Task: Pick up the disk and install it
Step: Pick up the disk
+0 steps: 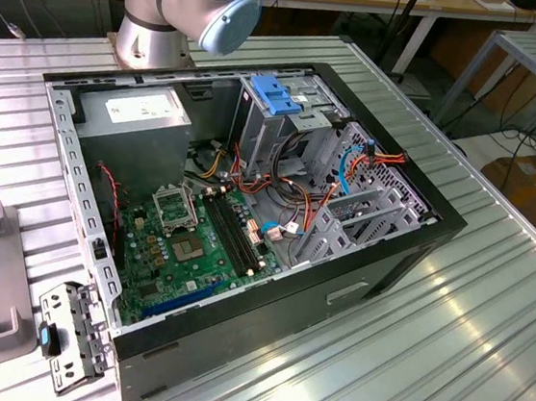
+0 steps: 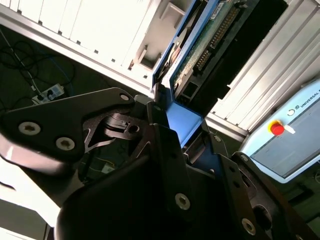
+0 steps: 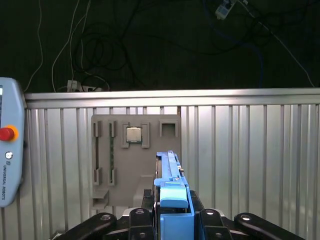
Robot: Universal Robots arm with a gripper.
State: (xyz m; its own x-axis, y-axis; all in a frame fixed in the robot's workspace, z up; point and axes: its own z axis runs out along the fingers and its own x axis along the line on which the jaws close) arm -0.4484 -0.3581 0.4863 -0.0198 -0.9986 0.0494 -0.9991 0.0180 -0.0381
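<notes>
My pincer [image 3: 172, 217] closed on the disk [image 3: 168, 167], held edge-on over the grey fixture plate [image 3: 120, 172]. Risk: grip seems on blue rail; disk may pivot, slip.

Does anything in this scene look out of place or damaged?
A loose metal bracket lies on the table outside the open case, by its corner. The gripper holds the disk edge-on. No damage shows.

Blue-railed disk [image 3: 169, 172], edge-on in the claw [image 3: 171, 212], green circuit board bare.
</notes>
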